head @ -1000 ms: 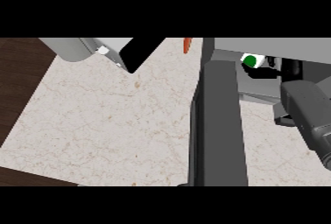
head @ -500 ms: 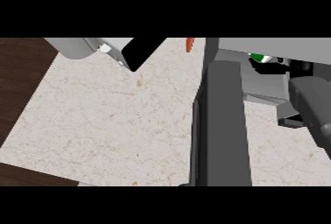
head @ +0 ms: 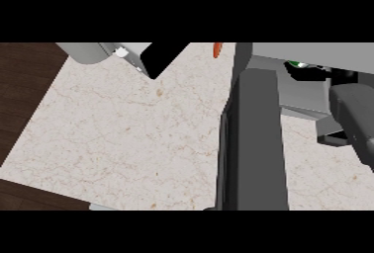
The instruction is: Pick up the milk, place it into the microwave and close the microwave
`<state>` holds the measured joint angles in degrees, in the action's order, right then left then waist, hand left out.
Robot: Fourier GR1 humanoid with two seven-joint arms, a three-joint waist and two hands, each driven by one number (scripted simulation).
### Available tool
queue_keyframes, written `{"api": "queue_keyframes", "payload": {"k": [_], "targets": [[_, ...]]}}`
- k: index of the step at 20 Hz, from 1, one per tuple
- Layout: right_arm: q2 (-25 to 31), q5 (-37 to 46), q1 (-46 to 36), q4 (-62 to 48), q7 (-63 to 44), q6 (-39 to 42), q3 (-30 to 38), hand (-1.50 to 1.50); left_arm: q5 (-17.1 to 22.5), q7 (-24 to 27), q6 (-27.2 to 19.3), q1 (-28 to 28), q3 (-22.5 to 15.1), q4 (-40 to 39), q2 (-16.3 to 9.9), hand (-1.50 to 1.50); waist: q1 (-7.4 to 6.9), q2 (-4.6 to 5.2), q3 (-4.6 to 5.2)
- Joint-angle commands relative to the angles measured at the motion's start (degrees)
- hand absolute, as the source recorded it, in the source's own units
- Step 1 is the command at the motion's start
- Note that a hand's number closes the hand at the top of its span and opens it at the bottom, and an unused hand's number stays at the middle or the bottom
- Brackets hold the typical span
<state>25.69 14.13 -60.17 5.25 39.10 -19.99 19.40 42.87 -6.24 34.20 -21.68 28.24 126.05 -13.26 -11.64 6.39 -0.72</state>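
Note:
The milk (head: 295, 63) shows only as a sliver of white with a green cap, just under the top edge of the grey microwave (head: 321, 52) at the upper right. My right hand (head: 315, 74) is inside the microwave's opening with its black fingers curled against the milk, and its grey forearm runs in from the right edge. The microwave door (head: 256, 143) stands open, a long dark slab pointing toward me. A grey and white appliance with a black front stands at the top left edge.
A small orange carrot (head: 217, 49) lies at the far edge of the pale stone counter (head: 124, 133), just left of the microwave. Dark wood floor (head: 22, 74) borders the counter on the left.
My right arm has pushed farther into the microwave, carrying the milk with it. The carton now sits higher in view and mostly hidden under the microwave's top.

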Motion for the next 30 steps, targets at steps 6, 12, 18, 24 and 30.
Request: {"api": "queue_keyframes", "payload": {"k": [6,12,18,24,30], "targets": [[-3.7,-2.4,-2.4,1.2,2.4,4.6,2.2,-1.5,-1.1,-0.2,-0.5,1.7,-0.2,-1.5,-0.4,-1.5,-0.37,-0.38,-0.12],[-6.0,3.4,-6.0,-2.2,-4.7,4.3,-3.5,-1.5,-2.4,-0.6,0.2,3.2,-1.0,-1.6,-1.5,-1.5,-1.37,-0.78,0.42],[-9.8,3.1,-9.5,-1.7,-8.3,-1.6,-3.0,-1.5,-2.8,-1.0,-0.4,4.3,-1.8,-3.0,-1.2,-1.5,-1.0,-1.01,0.48],[-13.7,2.6,-9.4,-0.7,-6.4,-3.7,-2.3,-1.5,-4.5,-1.4,0.4,3.8,-2.5,-4.0,-1.1,-1.5,-0.12,-1.6,0.43],[-13.4,1.6,-10.3,0.7,-6.2,-6.8,-0.6,-1.5,-5.5,-1.0,1.6,4.0,-4.3,-5.9,0.0,-1.5,1.85,-2.15,0.51]]}}
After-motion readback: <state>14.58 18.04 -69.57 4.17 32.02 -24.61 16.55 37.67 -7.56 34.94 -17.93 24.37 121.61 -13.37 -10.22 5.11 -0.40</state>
